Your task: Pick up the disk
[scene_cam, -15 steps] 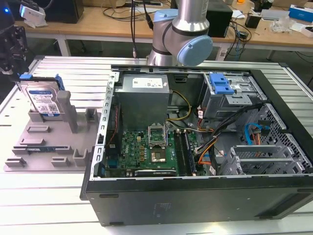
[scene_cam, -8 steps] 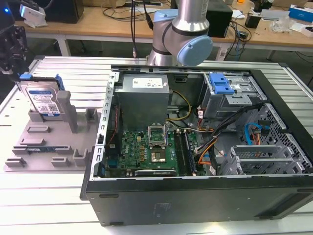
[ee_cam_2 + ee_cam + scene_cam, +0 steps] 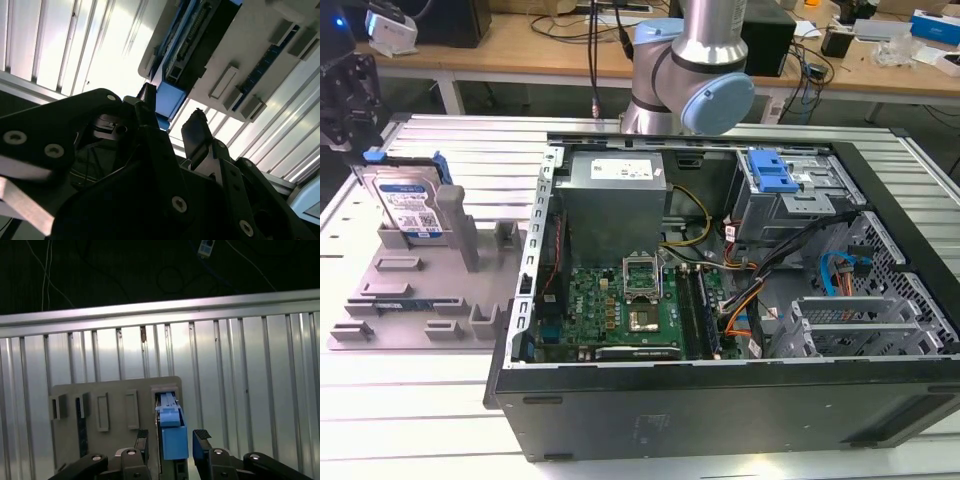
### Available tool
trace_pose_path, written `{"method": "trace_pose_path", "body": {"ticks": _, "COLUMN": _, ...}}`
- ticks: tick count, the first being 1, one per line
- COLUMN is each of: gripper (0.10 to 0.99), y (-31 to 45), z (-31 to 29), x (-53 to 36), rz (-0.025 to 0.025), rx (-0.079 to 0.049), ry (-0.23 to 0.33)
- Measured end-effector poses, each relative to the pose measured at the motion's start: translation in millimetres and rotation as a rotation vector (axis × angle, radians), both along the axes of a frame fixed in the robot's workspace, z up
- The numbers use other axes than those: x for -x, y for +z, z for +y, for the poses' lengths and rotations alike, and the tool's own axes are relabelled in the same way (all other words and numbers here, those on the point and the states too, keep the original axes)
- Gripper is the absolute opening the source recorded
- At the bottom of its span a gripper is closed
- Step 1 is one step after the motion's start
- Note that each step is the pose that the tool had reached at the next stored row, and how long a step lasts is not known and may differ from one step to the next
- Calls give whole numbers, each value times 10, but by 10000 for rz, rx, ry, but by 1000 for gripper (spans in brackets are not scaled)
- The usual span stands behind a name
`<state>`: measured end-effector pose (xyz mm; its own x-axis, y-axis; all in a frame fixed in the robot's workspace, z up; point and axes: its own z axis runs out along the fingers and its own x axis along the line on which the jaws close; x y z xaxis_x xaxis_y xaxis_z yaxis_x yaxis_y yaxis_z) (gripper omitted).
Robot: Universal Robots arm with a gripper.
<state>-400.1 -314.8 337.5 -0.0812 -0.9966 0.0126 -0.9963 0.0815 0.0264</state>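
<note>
Disk (image 3: 174, 440) between the spread jaws

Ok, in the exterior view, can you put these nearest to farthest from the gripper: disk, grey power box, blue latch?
From the gripper:
1. disk, just below it, on the exterior view's left.
2. grey power box, inside the computer, in the middle.
3. blue latch, farthest, toward the exterior view's right.

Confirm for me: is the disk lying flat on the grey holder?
No, in the exterior view the disk stands upright on its edge in a slot of the grey holder.
</note>
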Motion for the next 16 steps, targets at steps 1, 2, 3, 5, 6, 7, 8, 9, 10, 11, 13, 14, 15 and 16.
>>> {"method": "trace_pose_path", "body": {"ticks": 1, "gripper": 482, "y": -9, "z": 0, "x": -3, "rz": 0, "rx": 0, "ry": 9}}
{"method": "trace_pose_path", "body": {"ticks": 2, "gripper": 482, "y": -18, "z": 0, "x": -5, "rz": -2, "rx": 0, "ry": 16}}
{"method": "trace_pose_path", "body": {"ticks": 3, "gripper": 482, "y": -28, "z": 0, "x": -7, "rz": -2, "rx": 2, "ry": 25}}
{"method": "trace_pose_path", "body": {"ticks": 5, "gripper": 482, "y": -51, "z": 0, "x": -12, "rz": -1, "rx": 5, "ry": 50}}
{"method": "trace_pose_path", "body": {"ticks": 6, "gripper": 482, "y": -59, "z": 0, "x": -15, "rz": 0, "rx": 7, "ry": 61}}
{"method": "trace_pose_path", "body": {"ticks": 7, "gripper": 482, "y": -69, "z": 0, "x": -19, "rz": 0, "rx": 12, "ry": 76}}
{"method": "trace_pose_path", "body": {"ticks": 8, "gripper": 482, "y": -82, "z": 2, "x": -25, "rz": -2, "rx": 18, "ry": 103}}
{"method": "trace_pose_path", "body": {"ticks": 9, "gripper": 482, "y": -98, "z": 5, "x": -36, "rz": -3, "rx": 26, "ry": 154}}
{"method": "trace_pose_path", "body": {"ticks": 10, "gripper": 482, "y": -109, "z": 9, "x": -37, "rz": -2, "rx": 32, "ry": 184}}
{"method": "trace_pose_path", "body": {"ticks": 11, "gripper": 482, "y": -115, "z": 13, "x": -36, "rz": 0, "rx": 33, "ry": 202}}
{"method": "trace_pose_path", "body": {"ticks": 13, "gripper": 482, "y": -132, "z": 34, "x": -36, "rz": -4, "rx": 32, "ry": 272}}
{"method": "trace_pose_path", "body": {"ticks": 14, "gripper": 482, "y": -142, "z": 47, "x": -36, "rz": -6, "rx": 32, "ry": 317}}
{"method": "trace_pose_path", "body": {"ticks": 15, "gripper": 482, "y": -155, "z": 52, "x": -37, "rz": -7, "rx": 33, "ry": 364}}
{"method": "trace_pose_path", "body": {"ticks": 16, "gripper": 482, "y": -165, "z": 52, "x": -37, "rz": -5, "rx": 34, "ry": 392}}
